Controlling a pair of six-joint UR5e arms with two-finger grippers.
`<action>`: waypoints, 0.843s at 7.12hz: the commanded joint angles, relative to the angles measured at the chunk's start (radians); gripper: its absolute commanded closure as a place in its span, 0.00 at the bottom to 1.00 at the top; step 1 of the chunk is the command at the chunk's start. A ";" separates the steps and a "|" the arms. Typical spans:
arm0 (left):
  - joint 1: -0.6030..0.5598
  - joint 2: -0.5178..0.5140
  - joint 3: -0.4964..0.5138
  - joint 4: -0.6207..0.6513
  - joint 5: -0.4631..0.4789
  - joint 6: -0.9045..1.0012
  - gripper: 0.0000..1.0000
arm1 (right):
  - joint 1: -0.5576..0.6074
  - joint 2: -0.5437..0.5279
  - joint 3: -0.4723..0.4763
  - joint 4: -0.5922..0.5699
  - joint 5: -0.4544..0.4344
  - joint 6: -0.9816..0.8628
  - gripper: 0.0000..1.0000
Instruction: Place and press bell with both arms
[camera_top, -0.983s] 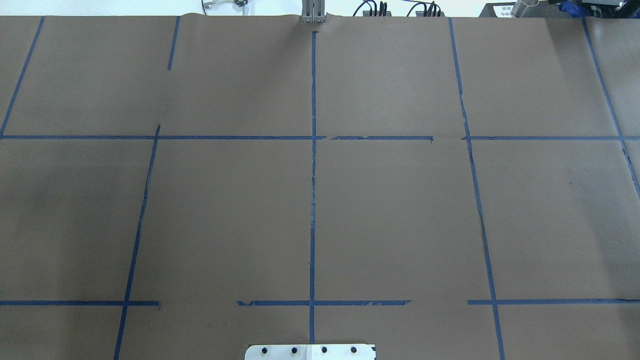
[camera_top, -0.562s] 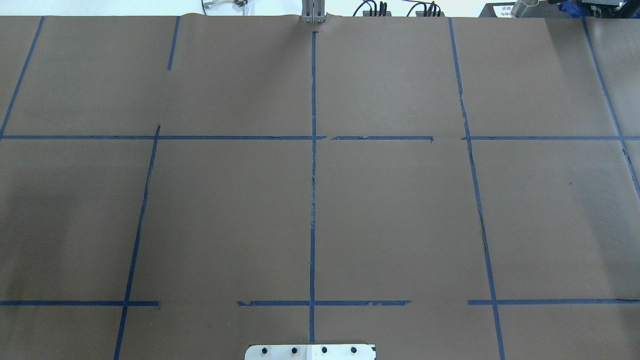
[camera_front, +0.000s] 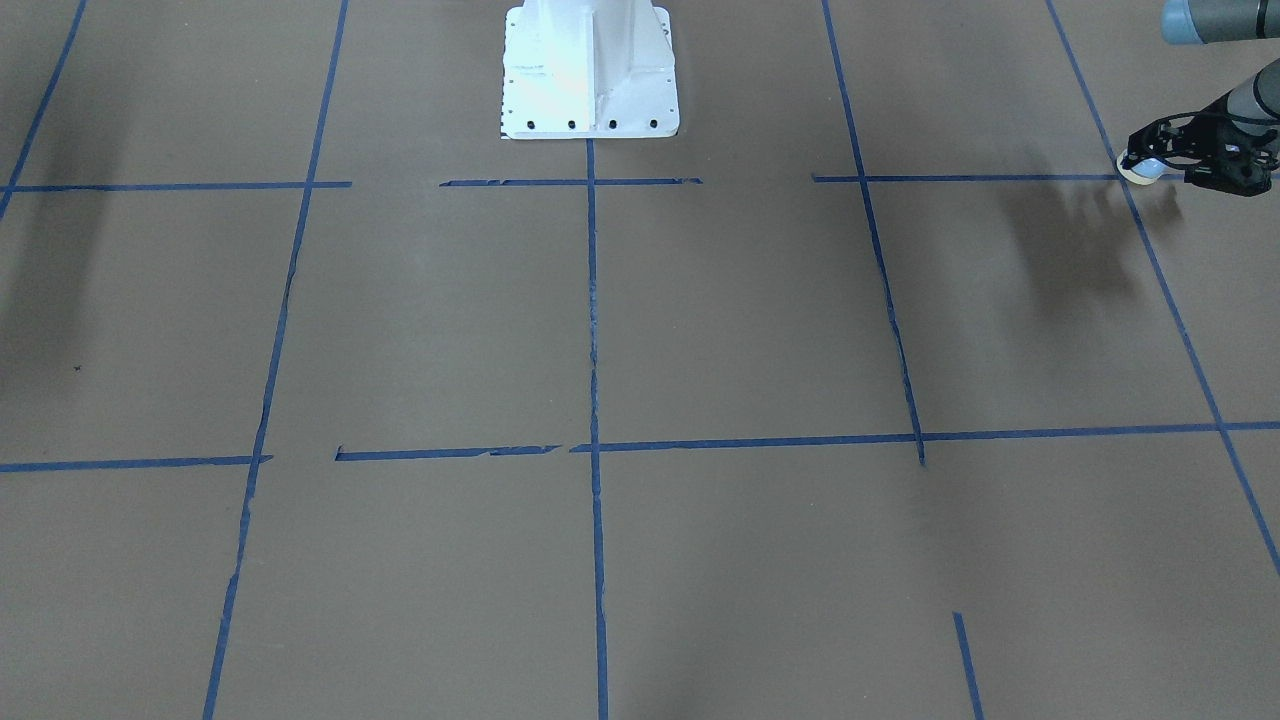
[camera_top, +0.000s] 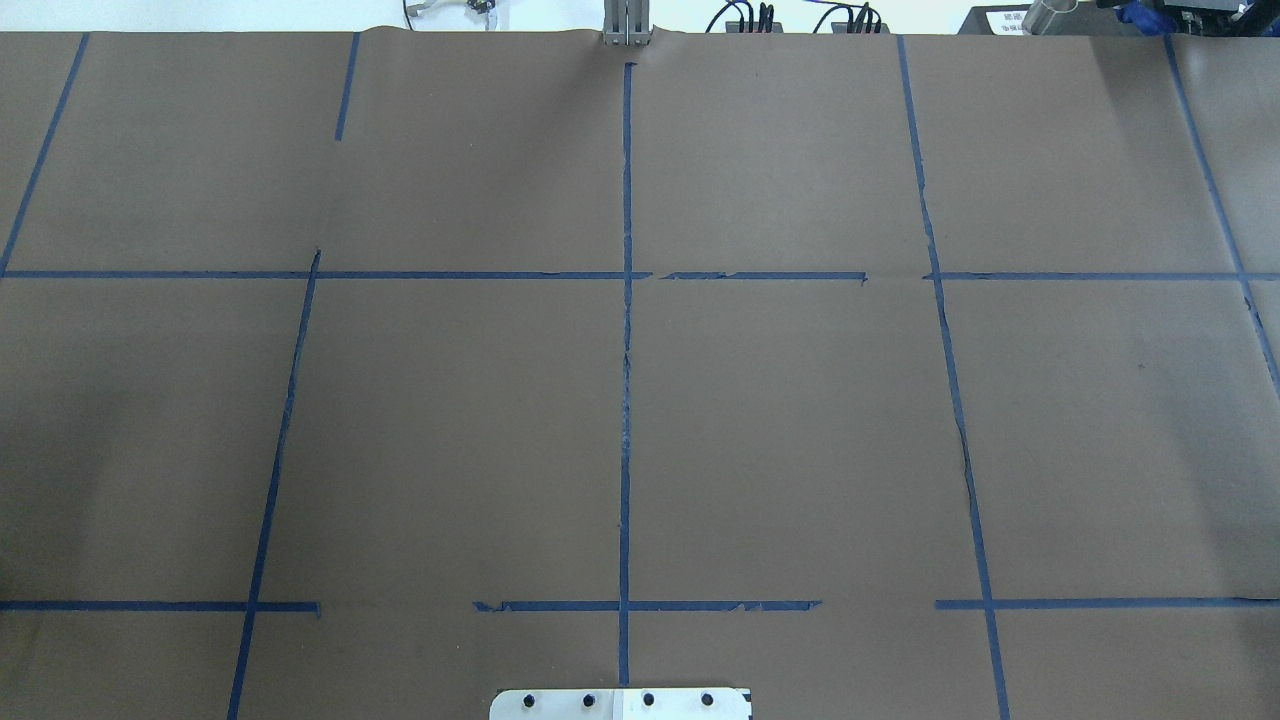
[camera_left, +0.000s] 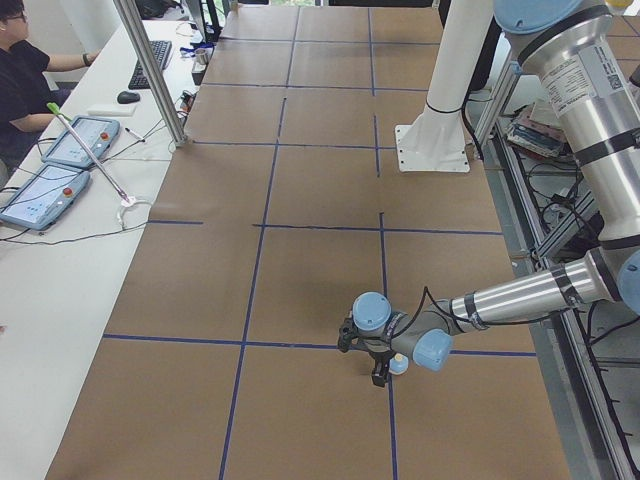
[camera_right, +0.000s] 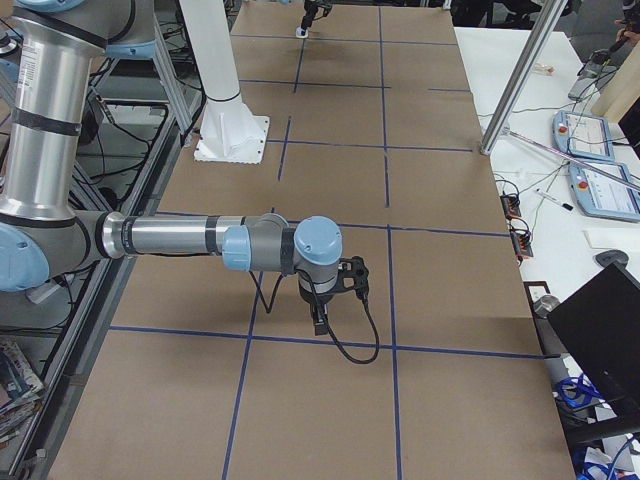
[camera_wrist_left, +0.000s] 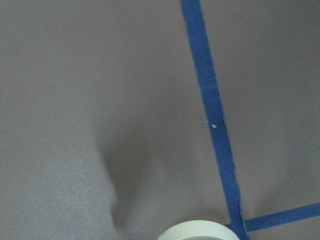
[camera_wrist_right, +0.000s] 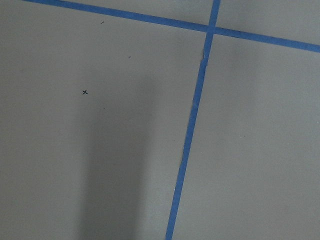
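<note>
Exterior front-facing view is where we see the bell (camera_front: 1141, 168) best. It is at the right edge, toward the robot's side of the table, just beside a crossing of the blue tape lines (camera_front: 592, 300). Its light-blue dome and cream rim sit between the black fingers of the left gripper (camera_front: 1149, 160). The fingers are wide open. The bell rests on the brown paper (camera_front: 740, 320).

On the left wrist camera only the cream rim shows, at the bottom edge. It is beside a tape crossing, and a soft shadow lies on the paper to its left. From the exterior left view, the left arm (camera_left: 520, 298) reaches low over the table from the robot's side, and the bell is a small pale spot under its wrist.

At the other end of the table, the exterior right view shows the right arm (camera_right: 170, 238) stretched low. The right gripper (camera_right: 320, 318) points down, near a tape line, and its fingers are wide open.

Between both arms stands the white pedestal (camera_front: 590, 70). An operator (camera_left: 25, 85) sits at the white desk on the far side.
</note>
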 joint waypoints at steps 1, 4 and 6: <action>0.039 0.003 -0.003 -0.015 -0.019 -0.059 0.00 | -0.001 -0.020 0.015 0.000 -0.002 0.000 0.00; 0.053 0.006 -0.006 -0.015 -0.017 -0.063 0.36 | -0.001 -0.020 0.013 0.000 -0.002 0.000 0.00; 0.053 0.026 -0.040 -0.015 -0.007 -0.063 0.91 | -0.001 -0.021 0.015 -0.002 0.000 0.001 0.00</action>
